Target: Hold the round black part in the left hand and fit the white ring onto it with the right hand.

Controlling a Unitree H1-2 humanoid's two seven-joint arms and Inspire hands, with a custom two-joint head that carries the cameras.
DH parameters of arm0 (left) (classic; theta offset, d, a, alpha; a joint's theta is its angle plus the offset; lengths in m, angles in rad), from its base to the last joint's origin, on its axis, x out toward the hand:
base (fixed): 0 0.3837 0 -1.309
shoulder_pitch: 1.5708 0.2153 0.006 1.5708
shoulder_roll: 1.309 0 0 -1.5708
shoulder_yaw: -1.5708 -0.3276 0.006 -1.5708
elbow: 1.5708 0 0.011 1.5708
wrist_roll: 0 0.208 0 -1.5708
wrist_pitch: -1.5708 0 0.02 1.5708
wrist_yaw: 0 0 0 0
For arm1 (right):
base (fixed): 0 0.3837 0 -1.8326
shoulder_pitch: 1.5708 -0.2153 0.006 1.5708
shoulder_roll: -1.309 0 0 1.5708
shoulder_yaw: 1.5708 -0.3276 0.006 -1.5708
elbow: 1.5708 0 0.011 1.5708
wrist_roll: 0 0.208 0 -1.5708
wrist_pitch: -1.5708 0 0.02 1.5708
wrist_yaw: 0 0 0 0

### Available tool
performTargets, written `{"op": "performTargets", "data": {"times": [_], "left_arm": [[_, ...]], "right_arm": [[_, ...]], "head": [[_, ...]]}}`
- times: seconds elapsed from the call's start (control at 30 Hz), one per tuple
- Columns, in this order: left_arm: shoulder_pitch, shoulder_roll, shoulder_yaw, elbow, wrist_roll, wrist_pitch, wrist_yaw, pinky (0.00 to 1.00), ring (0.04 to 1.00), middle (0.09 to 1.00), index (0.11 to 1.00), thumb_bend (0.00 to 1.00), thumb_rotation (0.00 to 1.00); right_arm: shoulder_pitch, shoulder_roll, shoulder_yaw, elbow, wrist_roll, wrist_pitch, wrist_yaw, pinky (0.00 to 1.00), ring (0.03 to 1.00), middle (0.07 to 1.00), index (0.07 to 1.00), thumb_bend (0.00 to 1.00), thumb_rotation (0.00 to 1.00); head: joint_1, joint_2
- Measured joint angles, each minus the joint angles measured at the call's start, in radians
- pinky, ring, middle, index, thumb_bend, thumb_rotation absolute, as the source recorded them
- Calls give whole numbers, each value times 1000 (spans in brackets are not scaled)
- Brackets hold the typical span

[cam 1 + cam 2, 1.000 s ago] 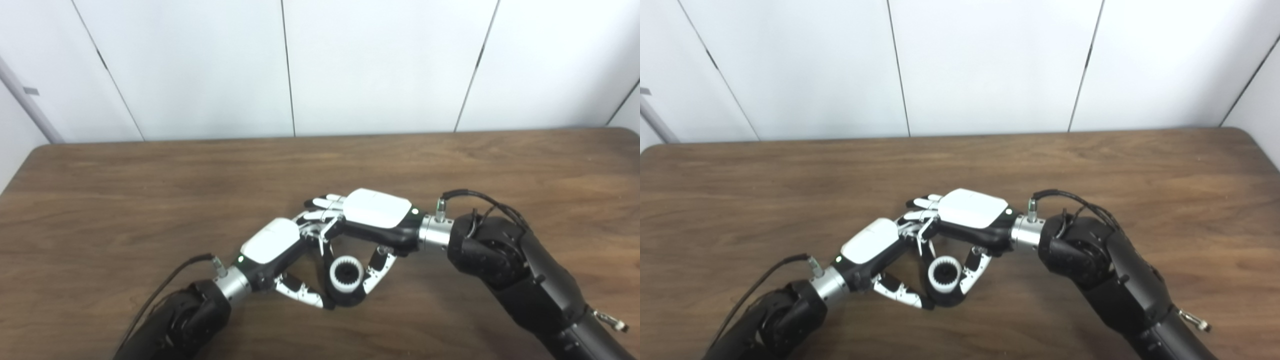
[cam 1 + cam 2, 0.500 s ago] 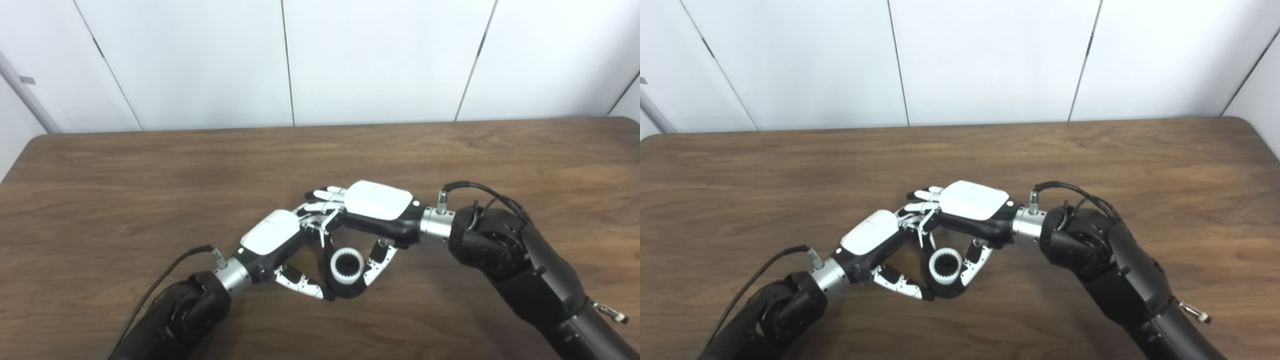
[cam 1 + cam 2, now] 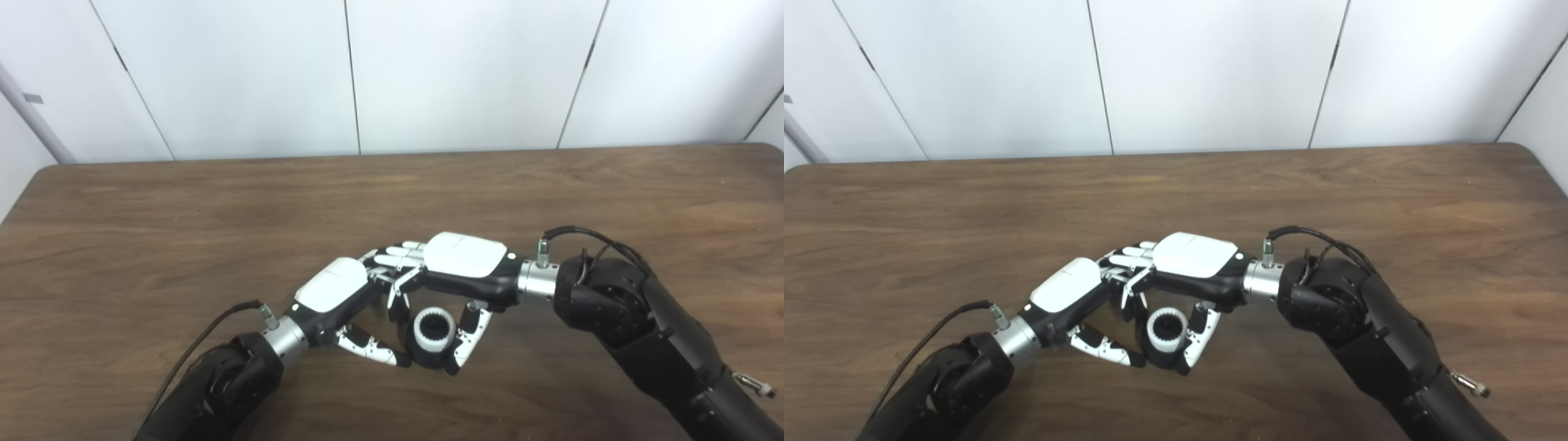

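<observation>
white ring (image 3: 433,329) atop round black part (image 3: 429,357), both hands' fingers closed around them, mid-table (image 3: 122,245)

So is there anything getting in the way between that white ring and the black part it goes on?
Nothing visible does. The white ring already sits around the top of the black part, held between the left hand and the right hand above the table.

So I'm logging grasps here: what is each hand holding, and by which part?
Both hands meet on one assembly: left hand grips the black part at its lower rim; right hand pinches the white ring's sides.
</observation>
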Motion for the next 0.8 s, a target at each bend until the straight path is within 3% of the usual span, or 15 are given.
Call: {"op": "performTargets", "data": {"times": [0.2,0.6,0.8], "left_arm": [[1,0,1,0,0,0,-4,1000,1000,880,481,525,61],[3,0,20,34,-4,-43,11,1000,1000,853,480,525,58],[9,0,33,44,-16,-53,11,1000,1000,850,480,525,59]], "right_arm": [[8,-3,-14,-20,32,-2,0,1000,1000,1000,732,1000,203],[9,-6,-83,-120,73,49,0,1000,1000,1000,720,1000,137],[11,-63,-139,-119,72,72,0,1000,1000,1000,751,1000,108]], "head": [[-6,-8],[-52,-43],[-69,-61]]}}
